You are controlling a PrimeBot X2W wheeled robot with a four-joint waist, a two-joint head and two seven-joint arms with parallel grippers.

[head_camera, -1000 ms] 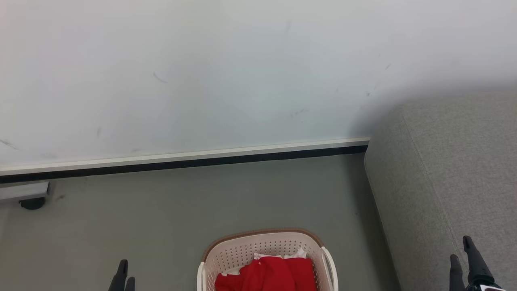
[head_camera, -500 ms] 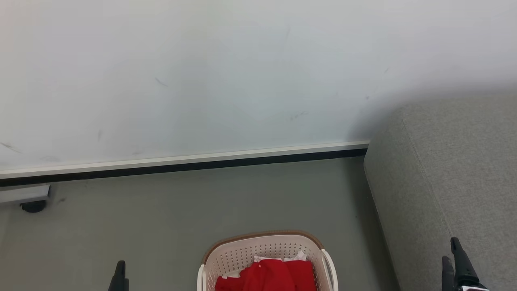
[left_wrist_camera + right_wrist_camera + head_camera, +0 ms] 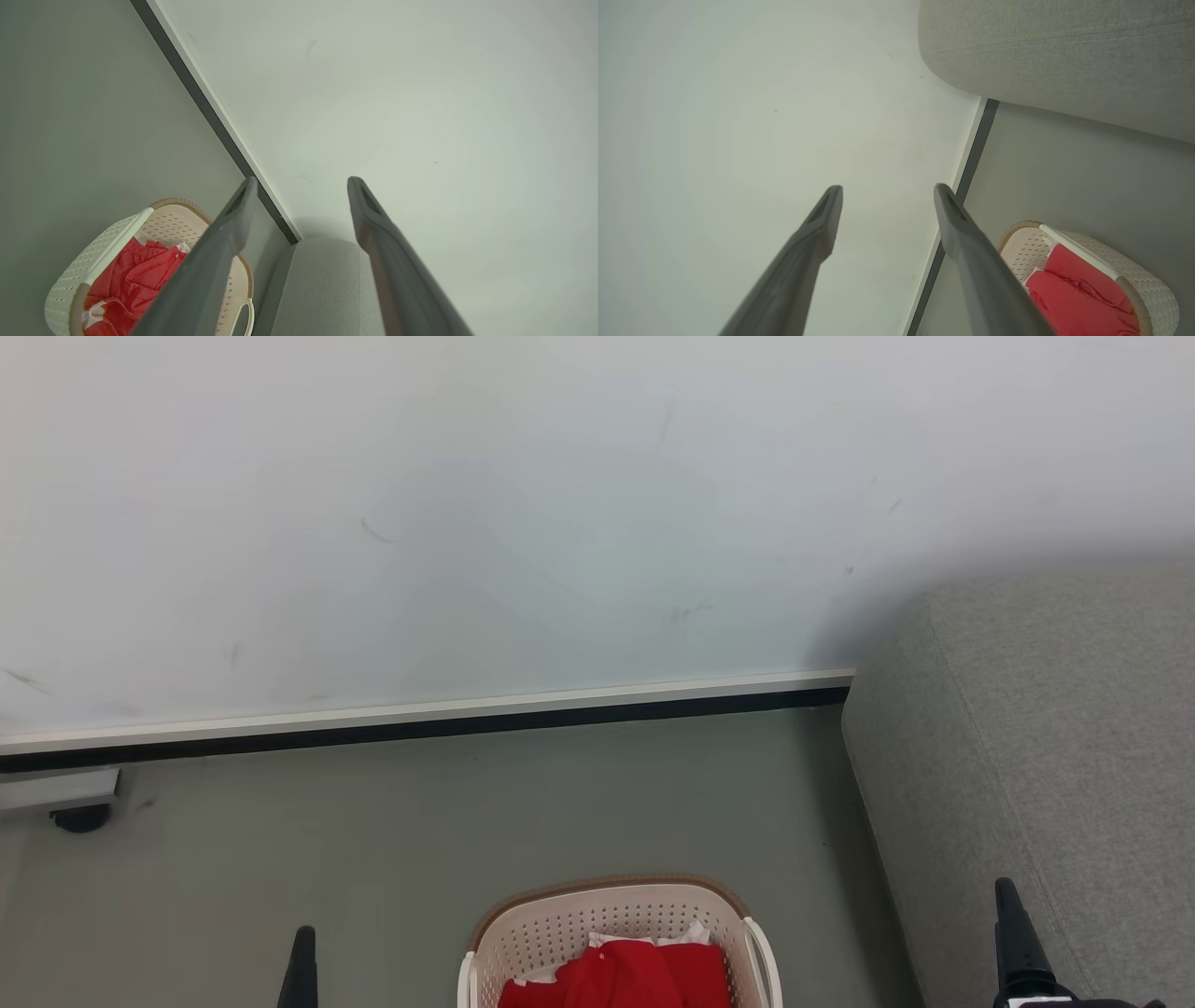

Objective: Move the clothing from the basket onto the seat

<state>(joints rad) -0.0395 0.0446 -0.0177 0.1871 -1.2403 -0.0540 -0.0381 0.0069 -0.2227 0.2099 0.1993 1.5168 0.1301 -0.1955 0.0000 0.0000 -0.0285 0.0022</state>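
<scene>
I am holding both hands wide and empty, my left hand [image 3: 302,182] and my right hand [image 3: 888,189] each pointing at the pale wall [image 3: 523,504]. The soft bright red clothing with white trim [image 3: 625,980] is lying bunched inside the cream-white perforated plastic basket [image 3: 560,926] at the bottom centre of the head frame, near the large light grey upholstered seat [image 3: 1046,728] on the right. I am judging the fabric light and limp, so I am aiming to pinch a raised fold atop the heap.
</scene>
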